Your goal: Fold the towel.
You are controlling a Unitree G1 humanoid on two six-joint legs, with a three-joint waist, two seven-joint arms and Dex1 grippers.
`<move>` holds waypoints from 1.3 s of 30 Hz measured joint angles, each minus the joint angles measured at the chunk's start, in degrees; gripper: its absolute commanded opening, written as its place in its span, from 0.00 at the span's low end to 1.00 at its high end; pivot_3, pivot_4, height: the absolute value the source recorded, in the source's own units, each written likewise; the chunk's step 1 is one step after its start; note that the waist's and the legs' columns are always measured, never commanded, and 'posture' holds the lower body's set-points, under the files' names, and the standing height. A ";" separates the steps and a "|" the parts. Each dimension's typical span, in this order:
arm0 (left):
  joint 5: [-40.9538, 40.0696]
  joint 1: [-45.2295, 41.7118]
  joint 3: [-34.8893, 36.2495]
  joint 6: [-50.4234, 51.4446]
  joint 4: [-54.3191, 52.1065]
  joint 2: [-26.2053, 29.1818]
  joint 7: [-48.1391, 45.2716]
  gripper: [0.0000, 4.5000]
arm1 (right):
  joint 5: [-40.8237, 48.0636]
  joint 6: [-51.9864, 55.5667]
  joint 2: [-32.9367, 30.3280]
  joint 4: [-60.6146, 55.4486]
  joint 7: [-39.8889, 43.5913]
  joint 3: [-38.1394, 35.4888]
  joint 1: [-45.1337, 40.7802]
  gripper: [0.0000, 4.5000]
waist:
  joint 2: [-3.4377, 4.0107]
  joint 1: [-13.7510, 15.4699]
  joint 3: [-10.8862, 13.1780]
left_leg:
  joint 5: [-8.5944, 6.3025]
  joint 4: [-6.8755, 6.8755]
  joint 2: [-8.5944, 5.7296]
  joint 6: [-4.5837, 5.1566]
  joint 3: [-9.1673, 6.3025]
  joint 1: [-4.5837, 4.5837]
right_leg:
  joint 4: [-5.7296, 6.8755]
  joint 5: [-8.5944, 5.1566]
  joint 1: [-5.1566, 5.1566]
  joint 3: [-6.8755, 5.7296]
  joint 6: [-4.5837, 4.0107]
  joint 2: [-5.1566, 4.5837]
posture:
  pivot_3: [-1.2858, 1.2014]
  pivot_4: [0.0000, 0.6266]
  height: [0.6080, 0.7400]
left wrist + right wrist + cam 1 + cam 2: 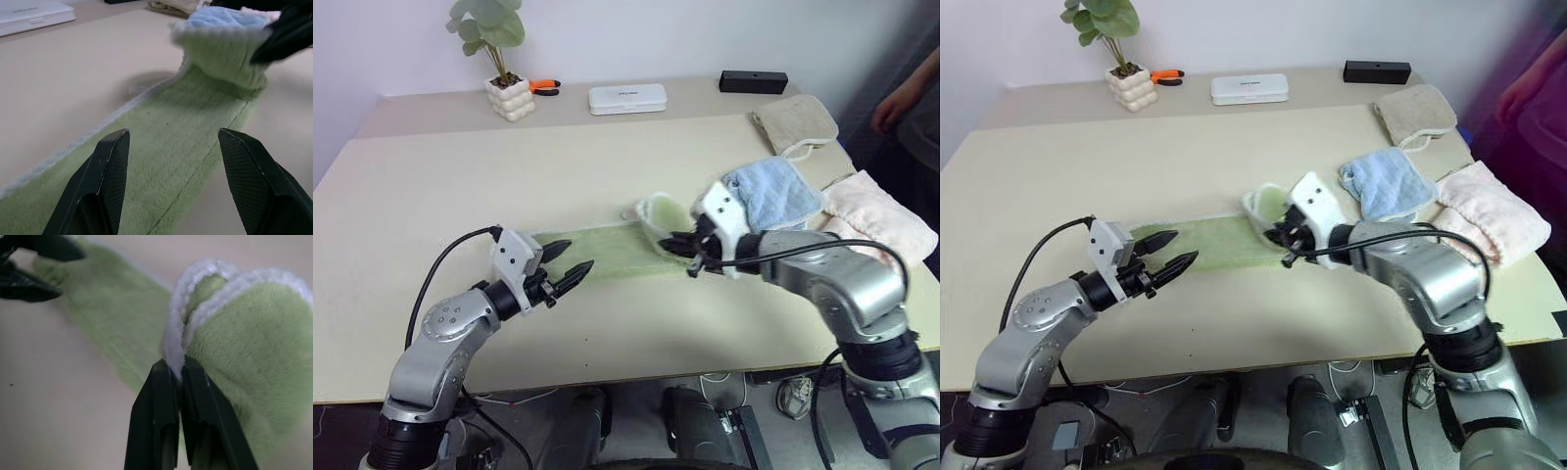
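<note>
The towel (617, 250) is a light green strip with whitish edging, lying lengthwise across the middle of the table. Its right end (661, 215) is lifted and curled over above the table. My right gripper (683, 243) is shut on that raised edge; in the right wrist view the white edging (177, 340) is pinched between the two black fingers. My left gripper (570, 262) hovers open at the towel's left end, fingers (110, 169) spread above the green cloth, holding nothing.
A light blue towel (769, 191), a beige towel (795, 122) and a pink towel (876, 217) lie at the right side. At the back stand a potted plant (504, 88), a white box (626, 98), an orange tool (544, 86) and a black bar (753, 81). A person's hand (901, 98) shows far right.
</note>
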 measured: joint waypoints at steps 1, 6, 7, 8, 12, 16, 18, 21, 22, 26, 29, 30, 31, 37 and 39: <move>0.02 0.40 0.00 0.00 -0.38 -0.02 0.16 0.65 | -1.03 -1.05 0.62 1.21 0.15 1.65 0.00 0.02 | 0.00 0.01 0.00 | 0.00 0.00 -0.01 0.00 0.00 -0.01 | 0.00 0.00 -0.01 0.00 0.00 -0.01 | 0.52 0.24 1.00; -0.05 2.61 0.42 0.16 -1.99 0.00 1.42 0.65 | -5.20 -4.75 1.55 5.30 1.18 4.99 0.01 0.02 | -0.02 0.13 0.01 | 0.00 0.00 -0.04 0.00 -0.01 -0.02 | -0.01 0.00 -0.02 0.00 0.00 -0.01 | 0.52 0.24 1.00; -0.07 3.00 0.51 0.17 -2.32 0.06 1.58 0.65 | -5.43 -5.16 2.25 5.85 1.42 4.99 0.00 0.08 | -0.02 0.11 0.01 | 0.00 0.00 -0.02 0.00 -0.03 -0.02 | 0.00 0.00 -0.02 0.00 0.00 0.00 | 0.52 0.24 1.00; -0.08 3.02 0.50 0.20 -2.41 0.06 1.66 0.65 | -5.69 -5.46 2.93 6.14 1.70 4.99 0.00 0.15 | -0.02 0.11 0.01 | 0.00 0.00 -0.02 -0.01 -0.04 -0.02 | 0.01 0.00 -0.03 0.00 0.00 0.01 | 0.52 0.24 1.00; -0.10 3.00 0.51 0.21 -2.53 0.22 1.95 0.65 | -5.18 -5.77 3.62 6.17 3.54 4.31 0.02 0.53 | -0.02 0.08 0.01 | 0.00 -0.01 -0.02 -0.01 -0.04 -0.02 | 0.00 0.00 -0.03 0.00 0.00 0.01 | 0.52 0.24 1.00; -0.10 2.73 0.67 0.20 -2.17 0.43 1.93 0.65 | -2.75 -7.20 1.84 4.35 6.82 -1.06 0.90 0.76 | -0.02 0.25 0.01 | 0.00 0.00 -0.04 0.00 -0.03 -0.03 | -0.02 0.00 -0.01 -0.01 0.00 0.00 | 0.52 0.24 1.00; -0.11 2.65 0.90 0.19 -1.65 0.83 1.73 0.65 | -1.02 -7.40 1.31 3.97 7.64 -5.00 0.74 0.63 | -0.03 0.19 0.01 | -0.01 0.00 -0.03 0.00 -0.03 -0.02 | -0.02 0.00 0.00 -0.01 0.00 0.00 | 0.52 0.24 1.00; -0.11 1.91 1.07 0.16 -0.94 0.82 1.47 0.65 | 0.62 -7.14 3.59 6.82 6.11 -9.42 -1.57 0.34 | -0.03 -0.13 0.01 | 0.00 -0.02 0.01 0.00 -0.03 0.00 | 0.02 0.01 -0.03 0.00 -0.01 0.03 | 0.52 0.24 1.00; -0.10 1.40 1.07 0.11 -0.68 0.83 1.37 0.65 | 0.26 -7.38 4.03 8.90 5.23 -10.14 -2.98 0.20 | -0.03 -0.11 0.01 | 0.00 -0.01 0.01 -0.01 -0.02 0.01 | 0.03 0.01 -0.03 0.00 -0.01 0.03 | 0.52 0.24 1.00; -0.08 1.03 1.20 0.09 -0.08 0.82 1.29 0.65 | -4.17 -11.77 5.42 16.45 4.19 -8.97 -5.03 0.01 | -0.03 0.00 0.01 | 0.00 -0.04 -0.02 0.00 -0.01 0.00 | 0.00 0.03 -0.03 0.00 0.02 0.02 | 0.52 0.24 1.00; -0.09 0.85 1.20 0.09 0.06 0.73 1.36 0.65 | -7.63 -15.98 8.44 23.17 4.64 -4.84 -4.89 0.01 | -0.02 -0.19 0.01 | 0.00 -0.05 -0.02 -0.01 -0.01 0.00 | 0.04 0.03 -0.06 0.00 0.03 0.02 | 0.52 0.24 1.00; -0.08 0.94 1.22 0.09 0.06 0.73 1.47 0.65 | -8.60 -17.25 9.33 24.81 5.31 -3.22 -4.61 0.01 | -0.02 -0.17 0.01 | 0.00 -0.06 -0.02 -0.01 -0.01 0.00 | 0.04 0.03 -0.06 0.01 0.03 0.02 | 0.52 0.24 1.00; -0.08 1.05 1.25 0.09 0.07 0.73 1.58 0.65 | -9.18 -18.29 10.11 25.81 6.03 -2.03 -4.37 0.01 | -0.02 -0.15 0.01 | 0.00 -0.05 -0.02 -0.01 -0.01 0.00 | 0.04 0.03 -0.07 0.01 0.03 0.02 | 0.52 0.24 1.00; -1.45 6.40 6.28 1.33 -2.95 -0.23 5.14 0.65 | -16.07 -27.76 11.34 29.55 8.40 4.93 -0.67 0.01 | -0.02 -0.21 0.00 | -0.01 -0.05 -0.02 -0.01 0.00 0.02 | 0.04 0.03 -0.06 0.04 0.03 0.02 | 0.52 0.24 1.00; -3.17 7.94 8.45 2.29 -4.75 -1.45 6.80 0.65 | -16.98 -28.89 11.41 29.64 7.98 4.39 -0.99 0.01 | -0.05 -0.13 -0.01 | 0.00 -0.02 -0.01 -0.02 -0.03 0.03 | 0.05 0.03 -0.04 0.04 0.01 0.04 | 0.52 0.24 1.00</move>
